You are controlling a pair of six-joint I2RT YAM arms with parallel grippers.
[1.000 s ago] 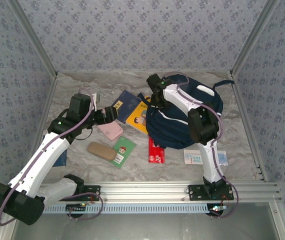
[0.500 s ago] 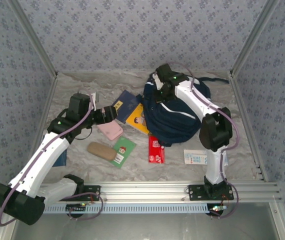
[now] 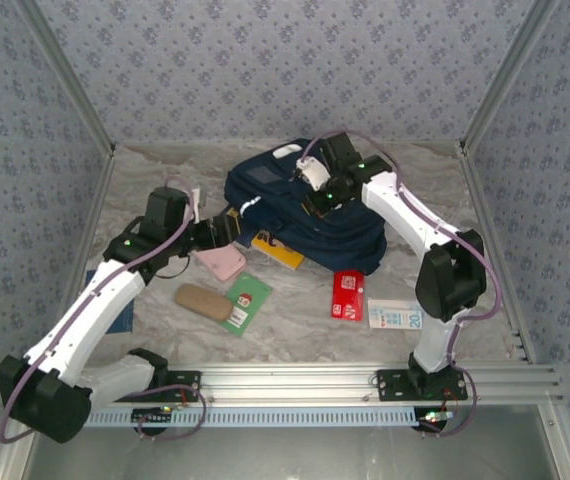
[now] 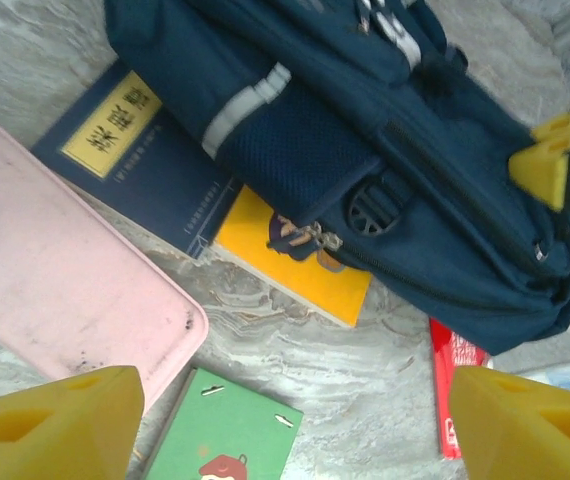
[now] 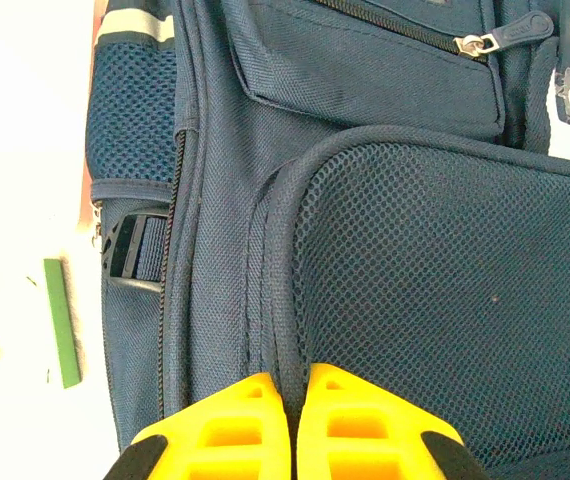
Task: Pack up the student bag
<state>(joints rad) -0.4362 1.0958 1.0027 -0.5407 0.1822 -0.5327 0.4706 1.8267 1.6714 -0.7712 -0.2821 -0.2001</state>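
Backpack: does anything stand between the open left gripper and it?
Nothing visible does. The left gripper hangs open right beside the backpack. The pink case lies below the gripper. The blue book and yellow book sit partly under the backpack, not in front of it.

**Soft even light; one wrist view washed out**

Top view: diffuse overhead light, faint soft shadows, slightly grainy. Right wrist: table (image 5: 15,150) blown to white, student bag (image 5: 415,300) mesh sharp. Left wrist: yellow fingertips (image 4: 55,430) blurred up close, rest crisp.
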